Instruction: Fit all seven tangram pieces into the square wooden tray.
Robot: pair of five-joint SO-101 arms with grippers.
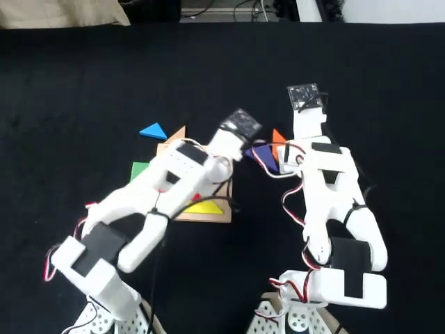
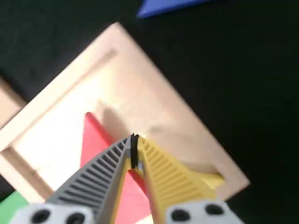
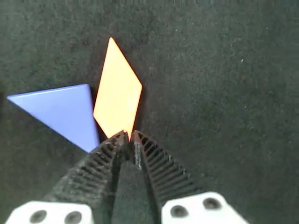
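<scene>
Right pincer (image 3: pixel 128 137), jaws pressed together and empty, has its tips at the near corner of the orange parallelogram (image 3: pixel 117 91). The parallelogram's long axis runs straight on from the pincer, on the bench outside the tray (image 2: pixel 159 93). Left pincer (image 2: pixel 134 144), likewise closed on nothing, hangs inside the tray over the red piece (image 2: pixel 96 140), so the right arm looks nearer.

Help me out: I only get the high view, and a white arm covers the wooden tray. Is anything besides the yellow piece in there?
Observer: Yes. The left wrist view shows a red triangle lying in the tray, with the shut left fingers over it.
Operator: And what is at the other arm's tip?
Observer: The right fingers are shut, with their tips at a corner of an orange parallelogram. A blue triangle lies beside it.
</scene>
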